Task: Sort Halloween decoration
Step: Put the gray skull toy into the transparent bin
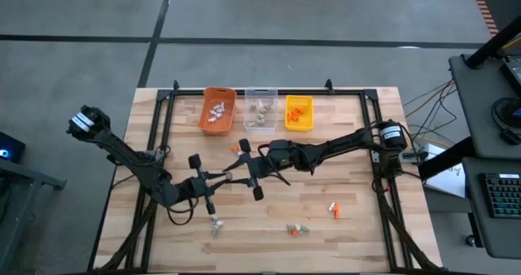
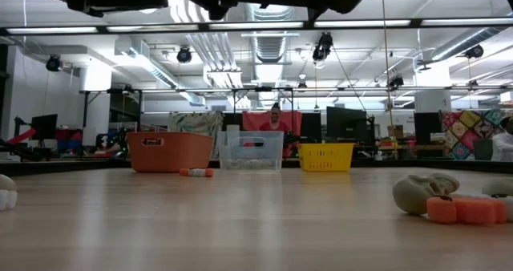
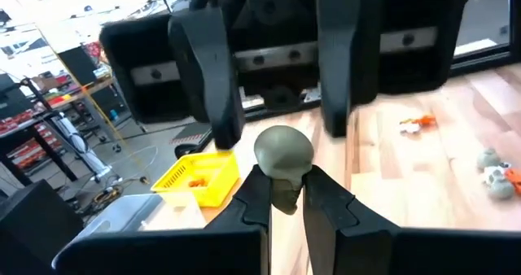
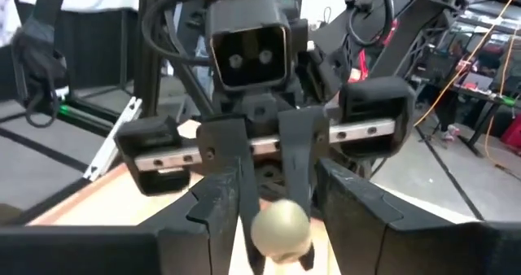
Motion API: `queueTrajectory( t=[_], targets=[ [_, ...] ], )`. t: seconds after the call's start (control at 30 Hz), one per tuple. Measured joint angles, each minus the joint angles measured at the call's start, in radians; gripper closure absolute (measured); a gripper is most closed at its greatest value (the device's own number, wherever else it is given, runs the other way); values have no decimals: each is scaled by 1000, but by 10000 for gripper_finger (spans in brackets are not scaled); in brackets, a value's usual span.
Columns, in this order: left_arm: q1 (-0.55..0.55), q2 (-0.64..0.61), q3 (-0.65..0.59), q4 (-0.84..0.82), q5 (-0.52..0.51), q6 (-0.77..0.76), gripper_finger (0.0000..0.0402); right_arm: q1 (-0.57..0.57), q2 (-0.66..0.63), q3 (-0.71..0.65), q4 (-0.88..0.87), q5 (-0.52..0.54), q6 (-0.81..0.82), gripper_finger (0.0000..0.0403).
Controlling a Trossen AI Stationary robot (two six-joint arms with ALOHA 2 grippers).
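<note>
Table (image 1: 342, 185): light wooden worktop with a dark frame along its edges; both arms meet near its middle.
Left arm: comes in from the left edge and reaches toward the middle of the worktop.
Right arm: comes in from the right edge and reaches toward the middle, facing the left arm.
Orange bin (image 1: 218, 110): at the far edge, leftmost of three; white trinkets lie in it.
Clear bin (image 1: 260, 110): at the far edge, between the other two; grey-tan trinkets inside.
Yellow bin (image 1: 299, 113): at the far edge, rightmost; orange trinkets inside.
Left gripper (image 3: 283, 195): fingers closed on a grey-tan skull (image 3: 282, 153), held above the worktop near its middle.
Right gripper (image 4: 281, 195): fingers spread, standing on either side of the skull; whether they touch it cannot be told.
Loose trinkets: an orange-and-white one (image 1: 242, 148) just in front of the bins; another (image 1: 333, 208) toward the near right; a grey and orange cluster (image 1: 297, 229) by the near edge; a pale one (image 1: 216, 224) near the left gripper.
</note>
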State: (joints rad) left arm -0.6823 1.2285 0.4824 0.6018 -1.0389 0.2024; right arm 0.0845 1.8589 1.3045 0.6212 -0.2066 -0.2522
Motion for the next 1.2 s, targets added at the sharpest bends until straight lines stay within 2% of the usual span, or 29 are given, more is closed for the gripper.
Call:
queueTrajectory(
  t=[0.4, 0.7, 1.2],
  targets=[
    [0, -1, 21, 7, -1, -9, 393, -4, -1, 0, -26, -1, 2, 267],
    [-1, -1, 22, 6, 4, -20, 390, -5, -1, 0, -32, -3, -21, 328],
    [0, -1, 21, 9, -2, -58, 300, -19, -1, 0, -32, -1, 61, 331]
  ],
)
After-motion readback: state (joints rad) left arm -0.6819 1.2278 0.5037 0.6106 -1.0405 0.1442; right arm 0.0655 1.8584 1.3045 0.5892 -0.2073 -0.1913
